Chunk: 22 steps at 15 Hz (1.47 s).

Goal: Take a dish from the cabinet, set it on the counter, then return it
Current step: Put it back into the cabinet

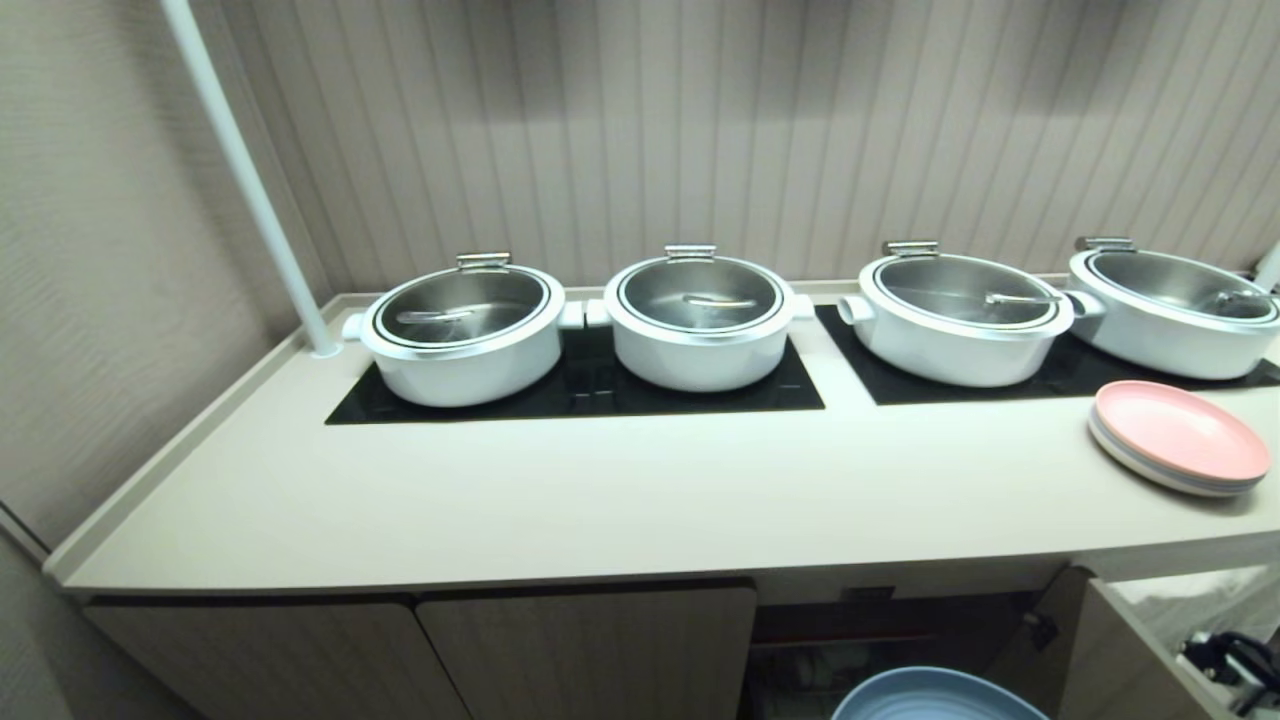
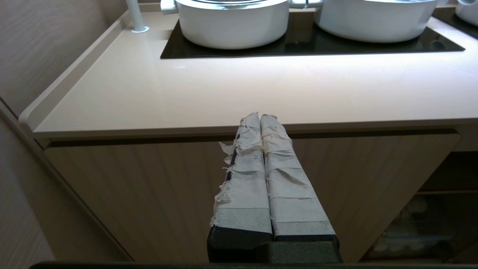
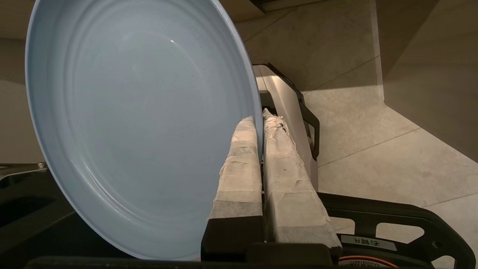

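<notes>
One stage of three looks complete: my right end effector (image 3: 259, 119) is clamped on the rim of the light-blue dish (image 3: 138, 123), which shows at the bottom edge of the head view, right of centre, below the table (image 1: 600, 500) and in front of the open cabinet (image 1: 880, 630). Setting it on the table and returning it remain, by my judgement. My left end effector (image 2: 260, 116) is closed on nothing, parked before a shut cabinet door (image 2: 149, 186). Stacked plates, pink uppermost (image 1: 1180, 435), sit at right.
</notes>
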Available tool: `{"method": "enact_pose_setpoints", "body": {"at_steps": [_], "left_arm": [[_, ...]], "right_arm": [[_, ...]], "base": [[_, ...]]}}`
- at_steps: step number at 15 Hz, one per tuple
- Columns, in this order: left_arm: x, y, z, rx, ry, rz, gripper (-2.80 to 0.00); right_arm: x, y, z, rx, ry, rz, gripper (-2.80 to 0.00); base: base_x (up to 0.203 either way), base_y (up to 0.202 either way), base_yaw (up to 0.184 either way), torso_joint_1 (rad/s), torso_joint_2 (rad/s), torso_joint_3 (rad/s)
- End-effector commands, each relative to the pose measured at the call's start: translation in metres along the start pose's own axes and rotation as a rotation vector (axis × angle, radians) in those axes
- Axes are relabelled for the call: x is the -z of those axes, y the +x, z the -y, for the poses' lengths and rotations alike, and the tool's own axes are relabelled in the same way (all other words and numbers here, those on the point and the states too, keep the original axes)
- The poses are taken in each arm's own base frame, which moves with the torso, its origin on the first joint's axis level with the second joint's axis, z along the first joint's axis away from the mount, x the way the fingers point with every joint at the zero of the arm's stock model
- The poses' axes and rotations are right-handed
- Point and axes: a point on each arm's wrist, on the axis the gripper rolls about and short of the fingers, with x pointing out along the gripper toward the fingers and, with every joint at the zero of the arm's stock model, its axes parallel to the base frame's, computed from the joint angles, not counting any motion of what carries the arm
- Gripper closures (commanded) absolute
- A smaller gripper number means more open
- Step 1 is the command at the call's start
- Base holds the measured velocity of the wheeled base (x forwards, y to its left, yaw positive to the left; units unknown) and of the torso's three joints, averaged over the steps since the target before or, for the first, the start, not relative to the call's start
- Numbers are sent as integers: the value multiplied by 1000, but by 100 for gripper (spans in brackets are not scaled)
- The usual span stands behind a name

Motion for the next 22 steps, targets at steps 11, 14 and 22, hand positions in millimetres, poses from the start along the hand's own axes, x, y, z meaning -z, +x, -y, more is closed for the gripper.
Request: {"method": "enact_pose_setpoints", "body": {"at_steps": [11,14,22], "left_arm": [[0,0,0,0,0,0,0],[0,0,0,0,0,0,0],[0,0,0,0,0,0,0]], "right_arm": [[2,2,0,-11,-11,6,0],[2,2,0,2,-12,17,0],[2,2,0,-1,2,21,0]], "base": [[0,0,0,-69,148,78],[0,0,0,-90,184,98],[0,0,0,-111,246,128]]}}
